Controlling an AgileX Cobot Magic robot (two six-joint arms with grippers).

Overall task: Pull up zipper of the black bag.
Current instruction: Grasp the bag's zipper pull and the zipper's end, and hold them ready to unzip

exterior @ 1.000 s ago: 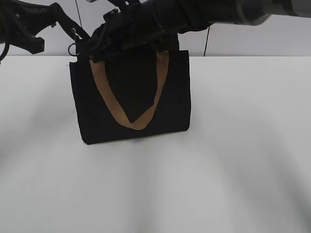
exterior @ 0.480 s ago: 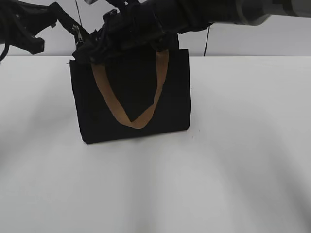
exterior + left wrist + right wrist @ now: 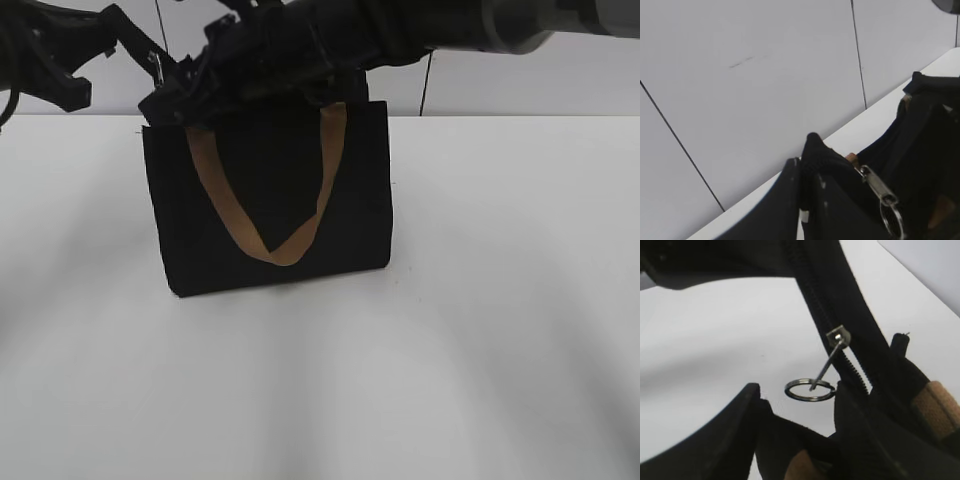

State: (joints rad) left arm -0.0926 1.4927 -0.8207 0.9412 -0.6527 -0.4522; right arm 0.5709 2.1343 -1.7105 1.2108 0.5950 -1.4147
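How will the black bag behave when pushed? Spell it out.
Probably floppy: the black bag is soft fabric, its strap sagging. Likely light, so it may slide or tip on the smooth table. The zipper pull dangles loosely and may swing.

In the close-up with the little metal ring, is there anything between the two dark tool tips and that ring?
In the right wrist view, nothing: the zipper ring hangs in the open gap of the right tool, with only the white table behind.

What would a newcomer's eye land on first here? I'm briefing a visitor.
The black bag standing upright mid-table, its tan strap handle hanging in a V down the front. Then the dark arms crowding its top edge, and the silver zipper with a ring on its pull, near the right gripper.
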